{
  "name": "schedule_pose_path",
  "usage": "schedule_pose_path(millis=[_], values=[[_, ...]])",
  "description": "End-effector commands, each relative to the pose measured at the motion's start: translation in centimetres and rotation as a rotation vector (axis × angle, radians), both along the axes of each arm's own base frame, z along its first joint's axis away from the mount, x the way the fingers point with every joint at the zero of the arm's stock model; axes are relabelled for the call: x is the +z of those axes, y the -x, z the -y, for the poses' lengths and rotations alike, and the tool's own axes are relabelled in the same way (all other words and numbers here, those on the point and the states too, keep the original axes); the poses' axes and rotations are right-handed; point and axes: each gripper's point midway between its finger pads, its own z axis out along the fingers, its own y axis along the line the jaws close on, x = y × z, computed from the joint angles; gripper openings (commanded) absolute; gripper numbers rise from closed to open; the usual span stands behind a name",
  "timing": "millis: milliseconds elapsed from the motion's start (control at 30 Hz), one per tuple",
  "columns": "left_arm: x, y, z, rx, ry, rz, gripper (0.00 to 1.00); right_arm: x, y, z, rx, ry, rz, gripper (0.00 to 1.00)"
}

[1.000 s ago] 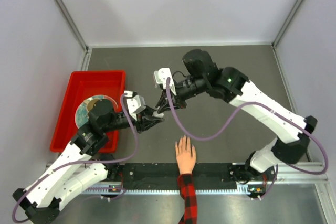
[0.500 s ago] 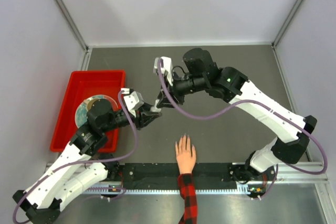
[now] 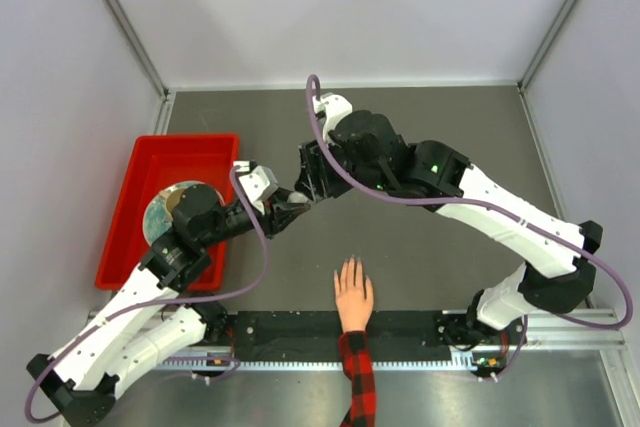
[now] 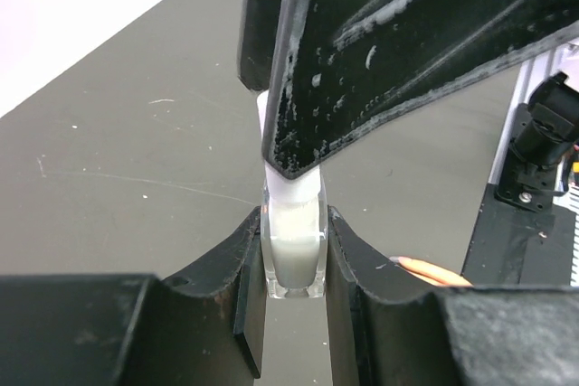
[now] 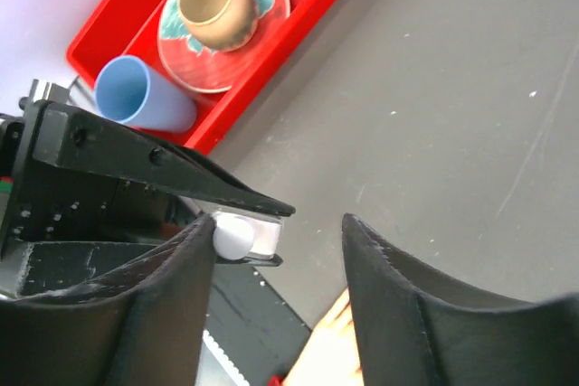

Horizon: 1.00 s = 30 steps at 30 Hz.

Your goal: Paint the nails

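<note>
Uncapping the polish comes first

Right gripper point(image 5: 280, 232) spread, left gripper point(image 3: 293, 201) clamped; the hand point(image 3: 353, 297) lies flat nearward of the bottle point(image 4: 294, 255) the left one holds, whose cap point(image 5: 233, 234) needs gripping and twisting before the nails point(image 3: 350, 264) get polish.

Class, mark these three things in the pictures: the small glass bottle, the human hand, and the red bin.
glass bottle point(image 4: 294, 255), left wrist view, on its pale-filled body.
human hand point(image 3: 352, 299), top external view, on its middle.
red bin point(image 3: 190, 157), top external view, on its bare floor.
</note>
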Motion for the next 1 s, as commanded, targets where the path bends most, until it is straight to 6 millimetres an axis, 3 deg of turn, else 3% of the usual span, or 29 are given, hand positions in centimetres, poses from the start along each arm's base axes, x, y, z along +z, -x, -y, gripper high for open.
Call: schedule_pose_path(millis=[0, 33, 200, 400, 467, 500, 600, 967], values=[[3.4, 0.1, 0.3, -0.015, 0.071, 0.085, 0.00, 3.2, -1.3, -0.3, -0.115, -0.080, 0.060, 0.39], [3.3, 0.1, 0.3, -0.013, 0.071, 0.083, 0.00, 3.2, -1.2, -0.4, -0.114, -0.079, 0.056, 0.34], [3.3, 0.0, 0.3, -0.008, 0.069, 0.080, 0.00, 3.0, -0.2, -1.3, -0.076, -0.086, 0.037, 0.30], [3.1, -0.2, 0.3, 0.003, 0.067, 0.067, 0.00, 3.3, 0.3, -0.6, -0.047, -0.085, 0.056, 0.14], [3.0, -0.4, 0.3, 0.007, 0.065, 0.058, 0.00, 2.9, 0.3, -0.7, -0.029, -0.077, 0.073, 0.20], [2.8, -0.4, 0.4, 0.007, 0.060, 0.053, 0.00, 2.8, 0.3, -0.7, -0.019, -0.071, 0.076, 0.38], [2.7, -0.5, 0.4, 0.010, 0.059, 0.051, 0.00, 2.5, 0.7, -1.1, 0.012, -0.064, 0.065, 0.43], [2.5, -0.8, 0.5, 0.017, 0.050, 0.039, 0.00, 2.7, 1.7, -0.9, 0.044, -0.076, 0.037, 0.20]])
